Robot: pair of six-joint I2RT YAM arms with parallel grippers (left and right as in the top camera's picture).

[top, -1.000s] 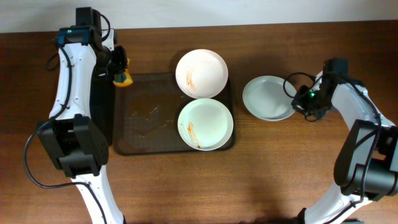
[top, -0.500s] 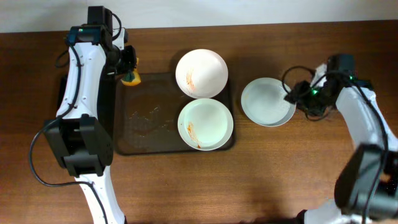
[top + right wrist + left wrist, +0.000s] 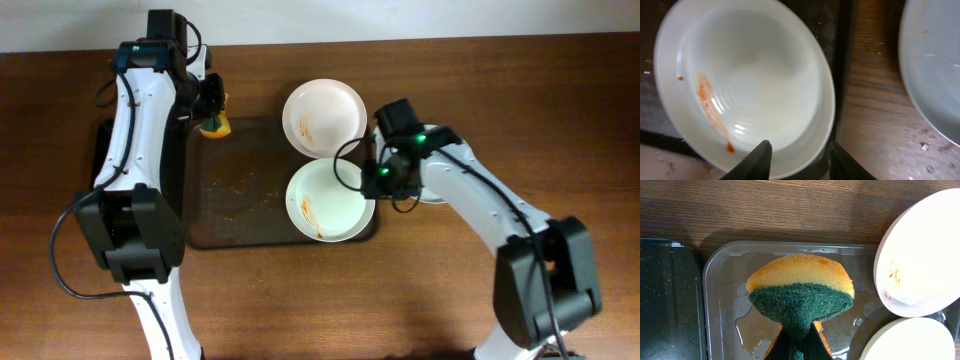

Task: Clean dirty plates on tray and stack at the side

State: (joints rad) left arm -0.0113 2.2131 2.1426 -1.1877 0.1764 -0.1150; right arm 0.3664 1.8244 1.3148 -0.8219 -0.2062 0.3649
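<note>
The dark tray (image 3: 230, 200) holds two white plates with orange-red smears: a far plate (image 3: 323, 117) leaning on the tray's back rim and a near plate (image 3: 330, 198). My right gripper (image 3: 378, 180) is open, its fingers (image 3: 800, 157) on either side of the near plate's (image 3: 745, 85) right rim. A third, clean plate (image 3: 935, 65) lies on the table to the right, mostly hidden under my right arm in the overhead view. My left gripper (image 3: 212, 112) is shut on an orange and green sponge (image 3: 800, 290) over the tray's back left corner (image 3: 722, 295).
A narrower black tray (image 3: 665, 300) lies left of the big tray, partly under my left arm. Water puddles and droplets lie on the big tray's floor (image 3: 752, 325). Bare wood table (image 3: 450, 280) lies in front and to the right.
My right arm has swung left from the clean plate on the table to the near plate's right rim. My left gripper has shifted slightly right with the sponge.
</note>
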